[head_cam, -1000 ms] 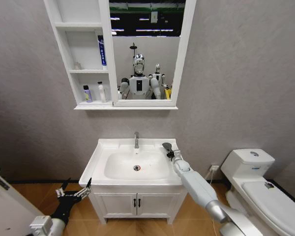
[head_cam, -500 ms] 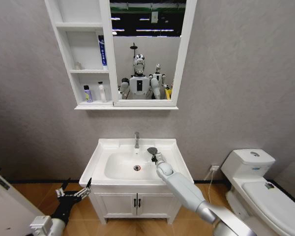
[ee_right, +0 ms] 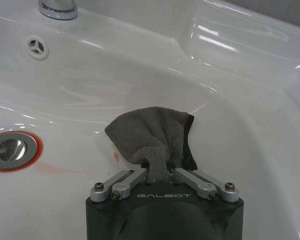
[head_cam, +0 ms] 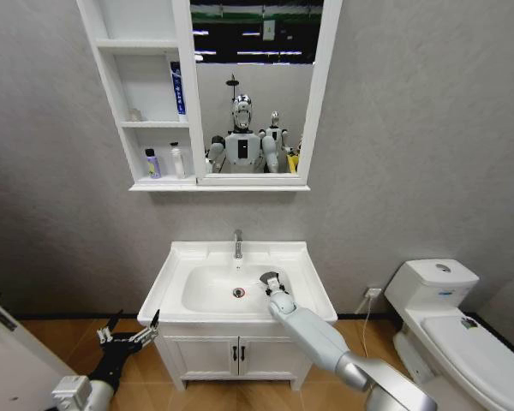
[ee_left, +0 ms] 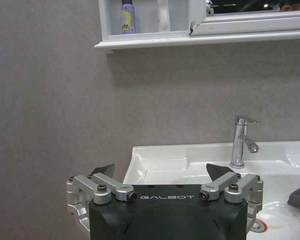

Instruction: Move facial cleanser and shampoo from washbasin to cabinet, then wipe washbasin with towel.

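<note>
1. The right gripper [ee_right: 159, 172] was seen inside the bowl of the washbasin [head_cam: 178, 262], on the side of the drain [ee_right: 10, 150] toward the robot's right, with its fingers closed tight on a bunched end of the towel [ee_right: 151, 137].
2. The towel was held directly ahead of the fingertips. Its free part was spread forward and outward from the pinch and appeared to be draped against the bowl's sloping wall, though actual contact could not be confirmed.
3. The cloth's long axis was judged to run straight out along the gripper's line of reach, with the pinched end at the fingers and the loose end toward the tap [head_cam: 237, 243] side of the basin. A darker folded edge was seen on one flank.
4. The wiping stroke was judged to depend on the towel lying between the fingers and the ceramic, beside the drain but apart from it, so that a sweep across the bowl would drag cloth rather than metal.
5. The left gripper [ee_left: 166, 174] was parked low at the robot's left, below the basin's front corner. Its fingers were spread wide and nothing was held.
6. Small bottles [head_cam: 152, 163] were seen standing in the lowest compartment of the cabinet [head_cam: 111, 77]; no bottles were seen on the basin rim, so the wiping step was judged to be the one in hand.
</note>
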Tool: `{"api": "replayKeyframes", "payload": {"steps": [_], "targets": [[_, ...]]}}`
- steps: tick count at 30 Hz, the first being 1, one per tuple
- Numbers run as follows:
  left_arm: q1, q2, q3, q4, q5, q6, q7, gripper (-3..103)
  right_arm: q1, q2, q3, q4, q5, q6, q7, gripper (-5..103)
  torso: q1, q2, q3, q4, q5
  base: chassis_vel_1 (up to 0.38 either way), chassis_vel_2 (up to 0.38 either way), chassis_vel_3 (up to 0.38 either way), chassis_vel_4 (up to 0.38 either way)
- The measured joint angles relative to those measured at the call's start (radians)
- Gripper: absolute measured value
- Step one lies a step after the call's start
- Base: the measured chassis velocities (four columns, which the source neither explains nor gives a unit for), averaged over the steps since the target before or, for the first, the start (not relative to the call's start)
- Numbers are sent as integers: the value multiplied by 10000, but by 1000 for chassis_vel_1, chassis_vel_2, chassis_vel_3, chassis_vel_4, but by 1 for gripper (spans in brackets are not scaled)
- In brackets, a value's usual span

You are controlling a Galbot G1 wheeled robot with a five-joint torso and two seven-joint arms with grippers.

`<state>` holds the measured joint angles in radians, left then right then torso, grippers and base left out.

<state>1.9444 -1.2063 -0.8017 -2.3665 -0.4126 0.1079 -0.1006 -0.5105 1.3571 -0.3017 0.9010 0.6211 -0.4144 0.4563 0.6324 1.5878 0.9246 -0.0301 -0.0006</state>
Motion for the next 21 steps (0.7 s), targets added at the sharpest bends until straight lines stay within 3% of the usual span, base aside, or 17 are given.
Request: {"api": "replayKeyframes", "payload": {"steps": [6, 14, 16, 21], "targets": [[0, 0, 0, 0, 0, 0, 0, 100, 432, 779, 142, -1208, 1484, -250, -152, 7, -2, 2, -3, -2, -4, 0, 0, 0, 0], [0, 0, 0, 0, -1, 0, 0, 100, 860, 1562, 226, -2079, 1905, -274, -614, 7, 1, -3, 2, -4, -1, 0, 0, 0, 0], [-1, 1, 0, 0, -1, 0, 0, 100, 1340, 2283, 408, -2987, 2009, -245, -1157, 7, 3, -5, 4, -2, 1, 0, 0, 0, 0], [0, 1, -1, 0, -1, 0, -1, 100, 1827, 2561, 628, -3661, 2295, -197, -1840, 7, 2, -4, 4, -2, -2, 0, 0, 0, 0]]}}
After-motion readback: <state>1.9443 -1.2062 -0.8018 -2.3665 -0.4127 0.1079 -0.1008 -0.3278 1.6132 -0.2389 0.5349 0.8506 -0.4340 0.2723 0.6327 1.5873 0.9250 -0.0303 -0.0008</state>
